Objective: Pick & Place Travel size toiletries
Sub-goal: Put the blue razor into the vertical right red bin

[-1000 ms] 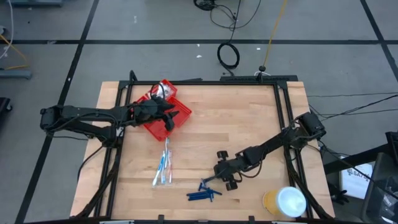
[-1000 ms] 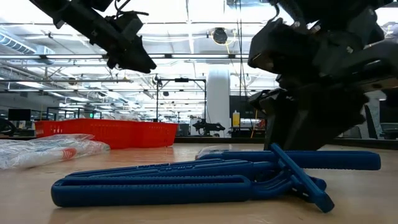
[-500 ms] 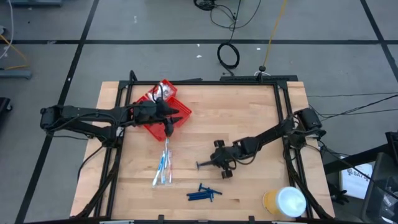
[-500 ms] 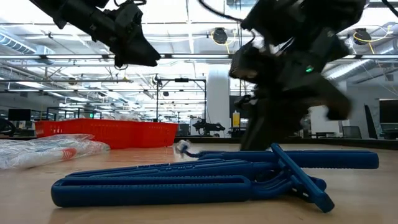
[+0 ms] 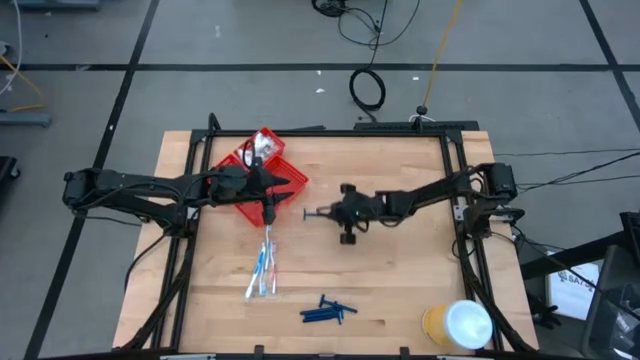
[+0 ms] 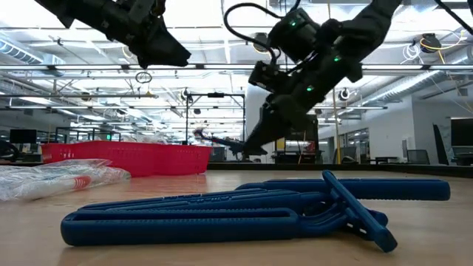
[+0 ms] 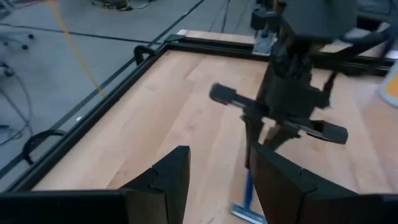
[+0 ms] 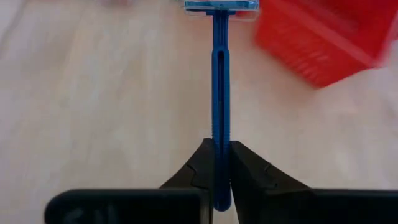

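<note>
My right gripper (image 5: pixel 333 213) is shut on a dark blue razor (image 5: pixel 315 213) above the middle of the table, just right of the red tray (image 5: pixel 285 190). The razor's head (image 8: pixel 221 5) points toward the tray (image 8: pixel 323 37). My left gripper (image 5: pixel 269 203) hovers open over the tray's near right edge; its own view shows the gap between its fingers (image 7: pixel 217 186) and the right arm (image 7: pixel 292 93) beyond. More blue razors (image 5: pixel 328 313) lie flat near the table's near edge. Packaged toothbrushes (image 5: pixel 263 265) lie between them and the tray. White packets (image 5: pixel 257 148) sit in the tray. My right gripper pinches the razor's handle near its tail end (image 8: pixel 221 152) between the two fingers. The fingers come from the table's right, slanting down, lying along the handle. The razor is lifted clear of the table and sticks out straight ahead, head toward the tray (image 6: pixel 199 135).
A large yellow roll with a white top (image 5: pixel 458 325) stands at the table's near right corner. Black frame rails (image 5: pixel 455 190) run along the table's sides. Bare wood (image 5: pixel 400 270) lies between the razor pile and the right arm.
My right gripper has risen from beside the razor pile with one razor and has travelled toward the far left, toward the tray, turning from pointing near-left to pointing left. The razor is now lifted clear; the other razors have stayed on the table.
</note>
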